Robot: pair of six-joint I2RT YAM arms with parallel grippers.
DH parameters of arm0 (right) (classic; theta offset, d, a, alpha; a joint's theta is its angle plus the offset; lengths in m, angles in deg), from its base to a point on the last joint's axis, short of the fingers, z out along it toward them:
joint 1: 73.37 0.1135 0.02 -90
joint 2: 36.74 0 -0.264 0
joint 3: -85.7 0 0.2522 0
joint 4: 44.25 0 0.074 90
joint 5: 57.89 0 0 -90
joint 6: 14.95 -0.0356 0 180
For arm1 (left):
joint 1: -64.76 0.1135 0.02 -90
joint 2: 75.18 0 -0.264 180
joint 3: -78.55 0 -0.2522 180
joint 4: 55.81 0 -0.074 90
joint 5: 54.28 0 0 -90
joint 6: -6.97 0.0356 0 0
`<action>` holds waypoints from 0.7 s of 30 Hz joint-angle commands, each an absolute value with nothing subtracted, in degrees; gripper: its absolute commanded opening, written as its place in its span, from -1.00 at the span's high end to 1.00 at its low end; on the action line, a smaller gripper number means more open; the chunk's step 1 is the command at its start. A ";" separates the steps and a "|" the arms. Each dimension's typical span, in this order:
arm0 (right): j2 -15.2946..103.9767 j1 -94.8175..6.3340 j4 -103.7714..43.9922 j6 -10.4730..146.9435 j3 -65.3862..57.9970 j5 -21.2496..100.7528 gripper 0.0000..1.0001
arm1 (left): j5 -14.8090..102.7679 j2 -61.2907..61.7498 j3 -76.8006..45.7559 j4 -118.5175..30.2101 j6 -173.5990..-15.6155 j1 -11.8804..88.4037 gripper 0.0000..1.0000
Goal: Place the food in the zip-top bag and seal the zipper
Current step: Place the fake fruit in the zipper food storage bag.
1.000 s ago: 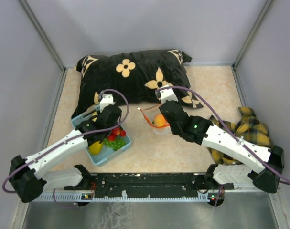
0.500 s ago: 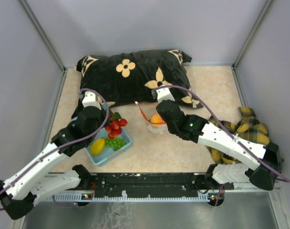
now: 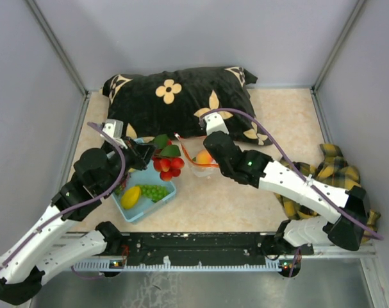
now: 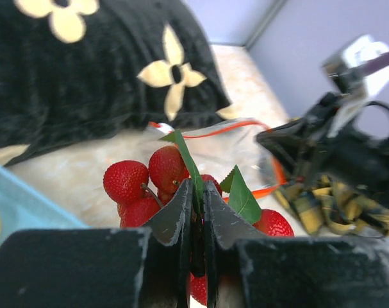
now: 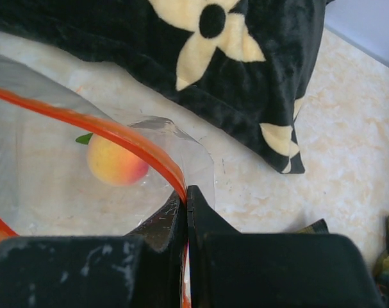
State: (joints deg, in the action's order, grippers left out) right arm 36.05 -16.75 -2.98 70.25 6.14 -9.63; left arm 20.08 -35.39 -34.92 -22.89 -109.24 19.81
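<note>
A: Layout, largest first?
B: Black pillow (image 3: 178, 102) at back of table (image 3: 245, 205). Blue basket (image 3: 141, 178) front-left, holding green grapes (image 3: 154, 192) and a yellow pear (image 3: 131, 196).
A: Bag?
B: Bag (image 5: 47, 199) held above table just before pillow, mouth gaping. Right jaws clamped on its red zipper (image 5: 136, 146). Peach (image 5: 117, 160) inside.
A: Strawberries?
B: Strawberries (image 4: 167, 168) aloft between basket and bag. Left jaws pinched together on the leafy stem.

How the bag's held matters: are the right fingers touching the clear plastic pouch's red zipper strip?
Touching. Right wrist view: fingers pinch the red zipper strip.
</note>
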 commanded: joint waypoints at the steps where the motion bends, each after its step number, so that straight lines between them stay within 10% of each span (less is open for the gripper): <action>1: 36.96 -16.15 -4.07 66.97 2.86 -7.60 1.00 | 29.78 -36.02 -33.72 -34.33 -111.13 19.86 1.00; 21: 37.45 -16.15 -5.82 61.66 3.56 0.11 1.00 | 34.98 -33.17 -44.80 -60.76 -122.21 19.85 1.00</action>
